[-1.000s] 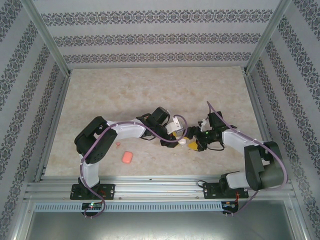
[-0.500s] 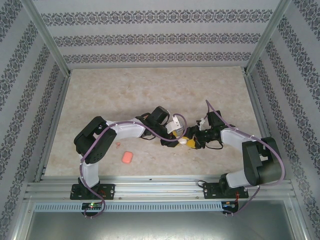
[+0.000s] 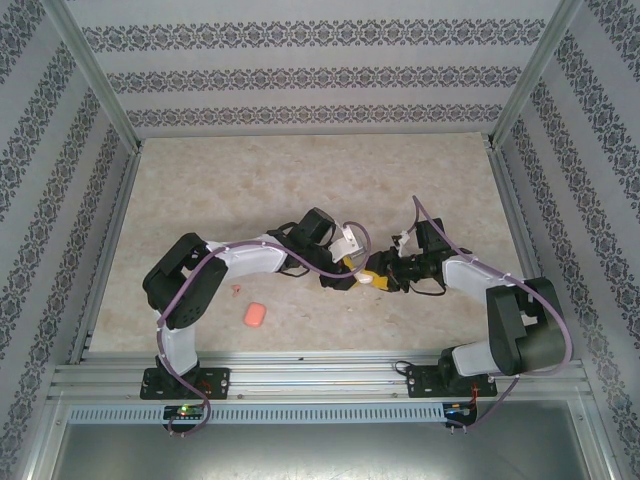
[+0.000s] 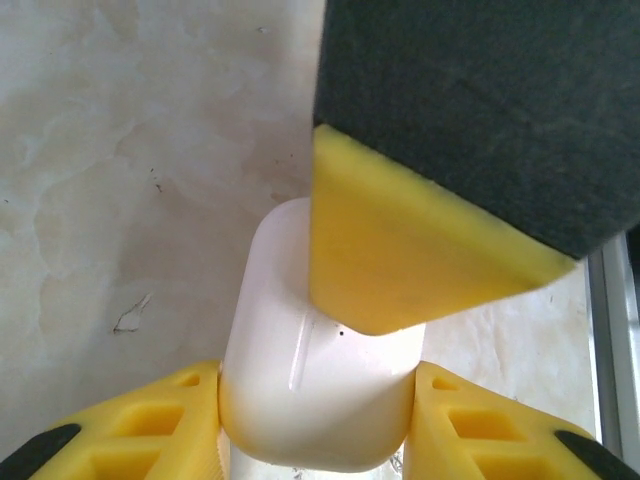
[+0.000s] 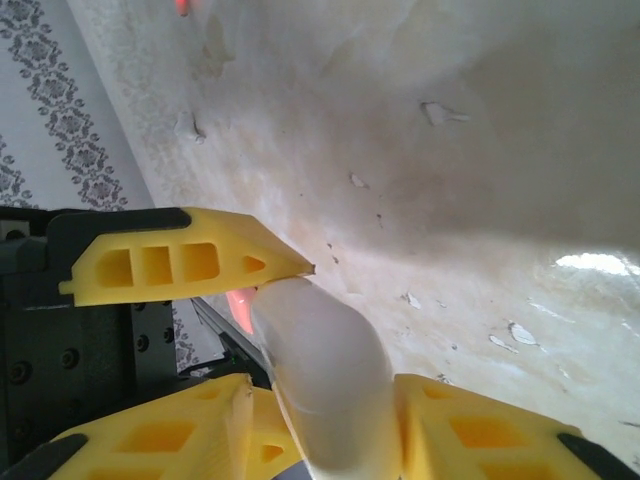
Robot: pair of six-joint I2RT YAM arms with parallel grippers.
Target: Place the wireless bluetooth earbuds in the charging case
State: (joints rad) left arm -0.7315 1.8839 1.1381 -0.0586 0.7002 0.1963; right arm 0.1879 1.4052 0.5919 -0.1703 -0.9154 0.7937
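Observation:
A white pebble-like charging case (image 3: 368, 281) sits mid-table between both grippers, its lid seam closed. My left gripper (image 3: 354, 277) is shut on it, its yellow fingers (image 4: 150, 425) pressing both sides of the case (image 4: 300, 340). My right gripper (image 3: 386, 279) is shut on the same case (image 5: 325, 370) from the other side, and one of its fingers (image 4: 400, 250) lies over the case top. One tiny salmon-red earbud lies on the table to the left. The white earbuds are out of view.
A salmon-red case (image 3: 254, 314) lies near the front rail, left of the grippers, and peeks out behind the white case (image 5: 240, 308). Patterned walls and metal rails enclose the beige table (image 3: 300, 180). The far half of the table is bare.
The right gripper has closed on the white case beside the left gripper. Both grippers and the white case have risen slightly.

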